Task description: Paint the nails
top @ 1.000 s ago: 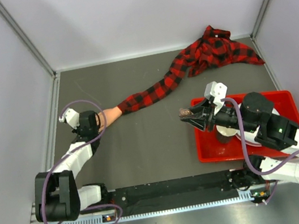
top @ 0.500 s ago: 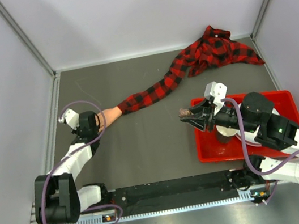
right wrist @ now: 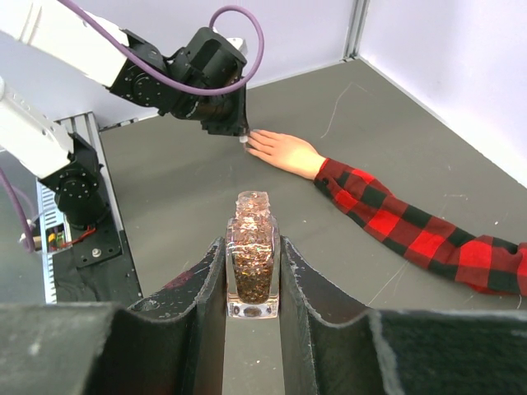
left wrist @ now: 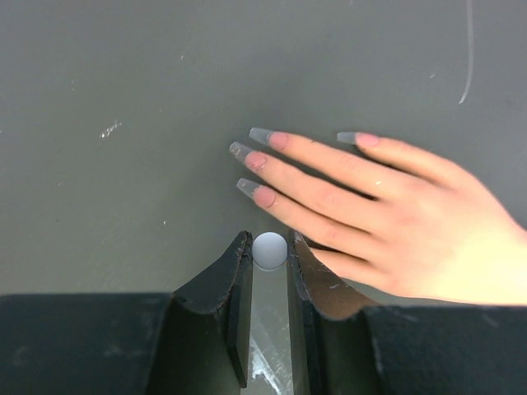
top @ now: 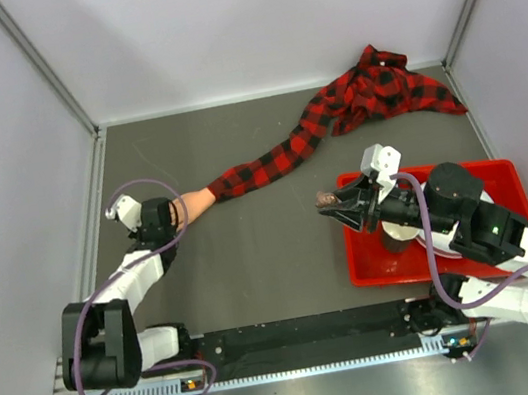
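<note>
- The left gripper (left wrist: 269,239) is the one at the work. Its jaws are clamped on a small white cap (left wrist: 269,251), seen end-on in the left wrist view. I take it to be the top of the brush.
- Most of the nails (left wrist: 241,151) lie just above that cap in the left wrist view, near but not touching it. The closest nail is the one below the three stacked tips, partly hidden by the right jaw.
- The mannequin hand (left wrist: 395,214) lies flat with its back up. Its fingers run from the right of the frame toward the centre left, so each nail's long axis runs right to left, tilted slightly upward.
- In the top view the plaid sleeve (top: 268,161) trails off to the upper right.
- The right gripper (right wrist: 253,241) is well apart, by the left edge of the red tray (top: 503,173), and is closed on an uncapped glitter bottle (right wrist: 253,263).
- My guess is that a short shift upward in the left wrist view puts the brush on a nail.
</note>
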`<action>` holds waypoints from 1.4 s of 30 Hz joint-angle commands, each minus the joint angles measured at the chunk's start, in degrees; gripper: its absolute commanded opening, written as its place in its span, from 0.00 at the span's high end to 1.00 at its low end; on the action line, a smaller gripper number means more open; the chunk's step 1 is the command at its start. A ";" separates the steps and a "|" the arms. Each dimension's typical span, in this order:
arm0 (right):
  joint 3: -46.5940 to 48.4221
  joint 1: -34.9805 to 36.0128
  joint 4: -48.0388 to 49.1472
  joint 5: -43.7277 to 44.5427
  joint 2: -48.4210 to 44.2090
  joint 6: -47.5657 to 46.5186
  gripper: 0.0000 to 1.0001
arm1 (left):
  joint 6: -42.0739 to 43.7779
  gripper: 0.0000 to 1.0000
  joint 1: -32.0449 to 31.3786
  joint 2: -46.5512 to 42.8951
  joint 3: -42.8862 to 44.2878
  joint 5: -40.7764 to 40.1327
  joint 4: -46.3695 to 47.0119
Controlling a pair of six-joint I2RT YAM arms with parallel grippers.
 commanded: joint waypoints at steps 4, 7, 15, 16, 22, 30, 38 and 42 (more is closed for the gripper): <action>0.64 -0.59 3.17 -0.55 -0.11 -0.48 1.00 | -1.64 1.00 0.55 0.56 1.53 -1.04 -0.23; 0.64 -0.67 3.17 -0.46 -0.11 -0.48 1.00 | -1.03 1.00 0.55 0.12 1.62 -1.47 -0.23; 0.55 -0.59 3.43 -0.72 0.06 -0.39 1.00 | -0.50 1.00 0.55 -2.69 1.79 -1.91 -0.23; 0.55 -0.59 3.43 -0.72 0.15 -0.39 1.00 | -0.32 1.00 0.64 -2.95 2.06 -1.83 -0.23; 0.55 -0.59 3.52 -0.90 0.24 -0.30 1.00 | -0.06 1.00 0.55 -1.99 2.41 -1.39 1.59; 0.64 -0.67 3.43 -0.90 0.41 -0.39 1.00 | -0.06 1.00 0.64 -0.05 2.50 -0.77 3.46; 0.64 -0.67 3.34 -0.90 0.59 -0.39 1.00 | 0.12 1.00 0.73 1.35 2.41 -0.16 4.60; 0.64 -0.59 3.25 -0.90 0.68 -0.39 1.00 | 0.21 1.00 0.82 1.79 2.41 0.46 5.48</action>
